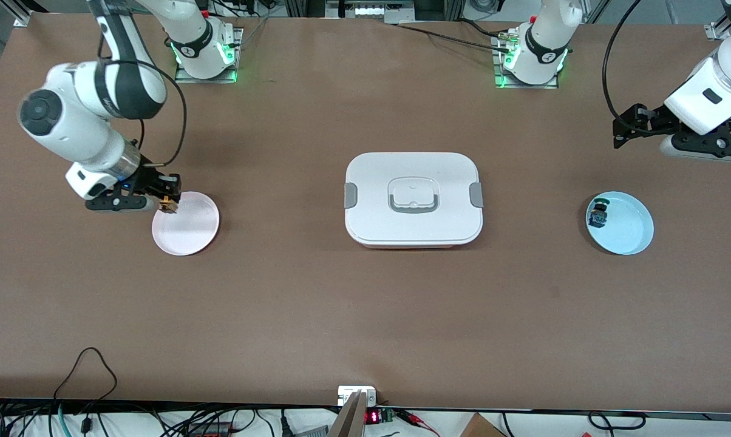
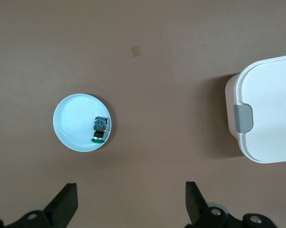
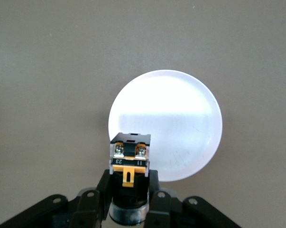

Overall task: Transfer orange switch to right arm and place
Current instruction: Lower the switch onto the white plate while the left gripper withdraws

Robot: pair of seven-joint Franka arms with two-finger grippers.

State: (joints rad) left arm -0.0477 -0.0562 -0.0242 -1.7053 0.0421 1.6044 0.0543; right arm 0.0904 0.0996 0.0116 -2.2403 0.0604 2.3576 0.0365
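**Handover done, placing left**

Right pincer (image 3: 128, 190) clenched on the orange switch (image 3: 130, 161), over the rim of the pink plate (image 1: 186, 227). Switch not yet set down. Left pincer (image 2: 131, 202) released, waiting above the blue plate (image 2: 71, 123) with the green switch (image 2: 100, 129). Brown worktop (image 1: 280, 303); white lidded box (image 1: 413, 199) midway between plates.

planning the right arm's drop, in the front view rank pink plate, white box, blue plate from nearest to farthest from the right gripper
The right gripper holds the orange switch.
1. Pink plate: under the gripper, at the right arm's end.
2. White box: mid-table.
3. Blue plate: left arm's end, holding the green switch.
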